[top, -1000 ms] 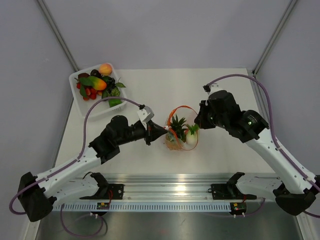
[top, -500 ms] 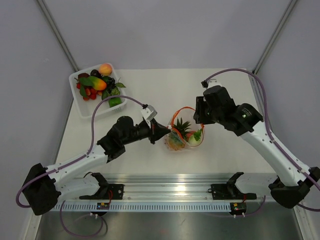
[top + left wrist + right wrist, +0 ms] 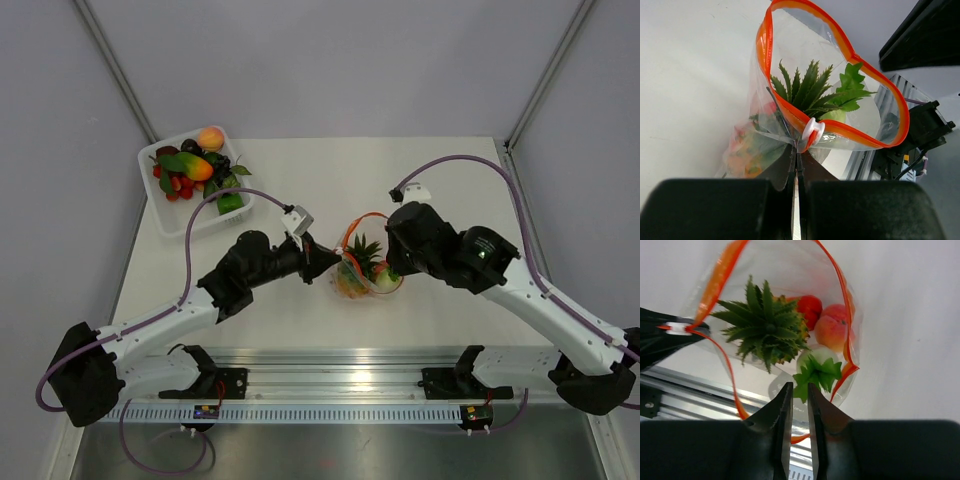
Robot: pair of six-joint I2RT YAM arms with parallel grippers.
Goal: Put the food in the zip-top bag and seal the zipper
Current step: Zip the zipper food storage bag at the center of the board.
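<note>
The zip-top bag stands in the middle of the table with its mouth wide open. Its orange-red zipper forms a loop. Inside are the food items: a pineapple with green leaves, a red round fruit and a peach, plus a pale fruit with a green leaf. My left gripper is shut on the bag's rim just below the white slider. My right gripper hovers at the opposite rim. Its jaws stand a narrow gap apart, and the zipper strip shows through that gap.
A white tray with several more toy fruits sits at the far left corner. A metal rail runs along the near edge, close in front of the bag. Both arms crowd the bag from either side.
My right arm has moved down slightly toward the bag's right rim; its jaws opened and then narrowed. The left gripper kept its hold, and the bag shifted slightly.
</note>
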